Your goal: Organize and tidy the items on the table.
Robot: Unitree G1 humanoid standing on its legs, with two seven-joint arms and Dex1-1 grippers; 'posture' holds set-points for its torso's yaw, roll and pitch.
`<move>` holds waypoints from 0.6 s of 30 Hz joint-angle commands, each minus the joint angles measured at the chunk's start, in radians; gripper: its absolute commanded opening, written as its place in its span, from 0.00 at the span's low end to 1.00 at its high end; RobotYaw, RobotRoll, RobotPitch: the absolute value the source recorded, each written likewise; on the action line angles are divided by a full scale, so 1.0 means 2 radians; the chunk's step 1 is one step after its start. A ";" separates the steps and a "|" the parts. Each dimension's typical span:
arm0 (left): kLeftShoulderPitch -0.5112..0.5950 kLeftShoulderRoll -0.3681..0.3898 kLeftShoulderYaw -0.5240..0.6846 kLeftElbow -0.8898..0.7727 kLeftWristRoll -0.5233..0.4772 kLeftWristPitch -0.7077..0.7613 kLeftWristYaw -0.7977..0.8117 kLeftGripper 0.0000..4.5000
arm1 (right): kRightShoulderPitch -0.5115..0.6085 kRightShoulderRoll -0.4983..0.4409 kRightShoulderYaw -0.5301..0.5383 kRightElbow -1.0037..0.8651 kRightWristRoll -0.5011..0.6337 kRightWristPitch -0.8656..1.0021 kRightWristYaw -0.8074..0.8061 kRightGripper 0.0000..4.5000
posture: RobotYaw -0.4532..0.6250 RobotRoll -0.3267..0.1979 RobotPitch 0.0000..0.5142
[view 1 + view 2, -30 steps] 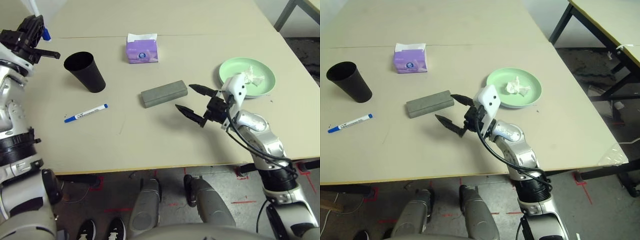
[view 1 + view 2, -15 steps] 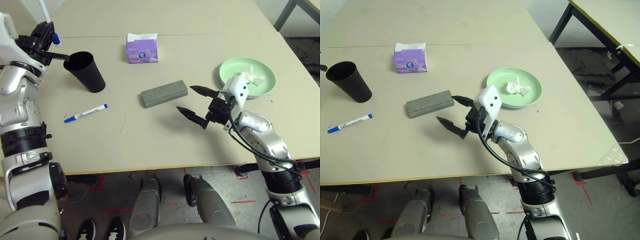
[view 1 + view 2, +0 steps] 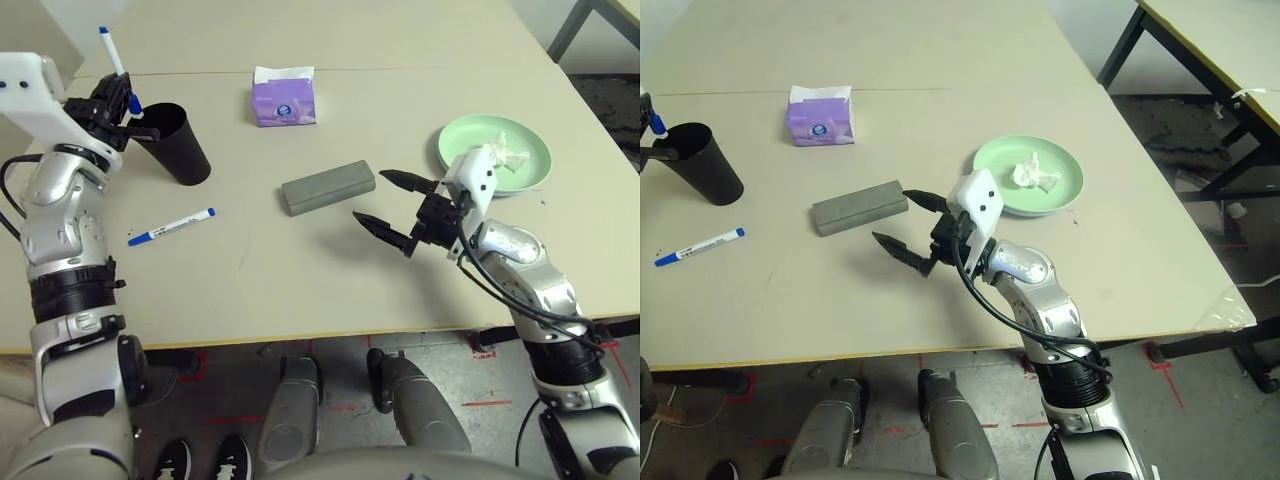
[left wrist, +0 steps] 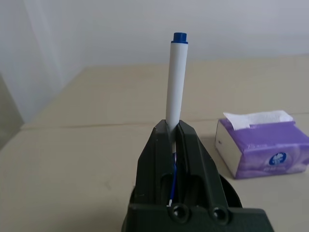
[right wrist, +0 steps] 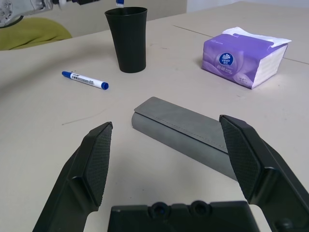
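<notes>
My left gripper (image 3: 127, 106) is shut on a blue-capped white marker (image 4: 175, 82), held upright beside the rim of the black cup (image 3: 176, 142) at the table's far left. A second marker (image 3: 172, 226) lies flat in front of the cup. The grey glasses case (image 3: 328, 188) lies mid-table. My right gripper (image 3: 369, 195) hovers open just to the case's right, its jaws spread wide with nothing between them; the case (image 5: 186, 133) lies ahead of them. A crumpled white tissue (image 3: 510, 152) rests on the green plate (image 3: 455, 135) at the right.
A purple tissue box (image 3: 283, 98) stands behind the case, near the seam across the beige table (image 3: 300, 270). The table's front edge runs just below my right forearm. Another table's leg (image 3: 575, 25) shows at the far right.
My left arm has swung in from the far left, carrying the marker to the cup's rim. The right arm and the things on the table have stayed put.
</notes>
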 commanded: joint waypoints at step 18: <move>0.006 -0.024 -0.011 0.005 0.007 -0.017 0.006 0.28 | -0.003 0.001 0.001 -0.009 0.002 0.005 0.000 1.00 | 0.38 0.62 0.46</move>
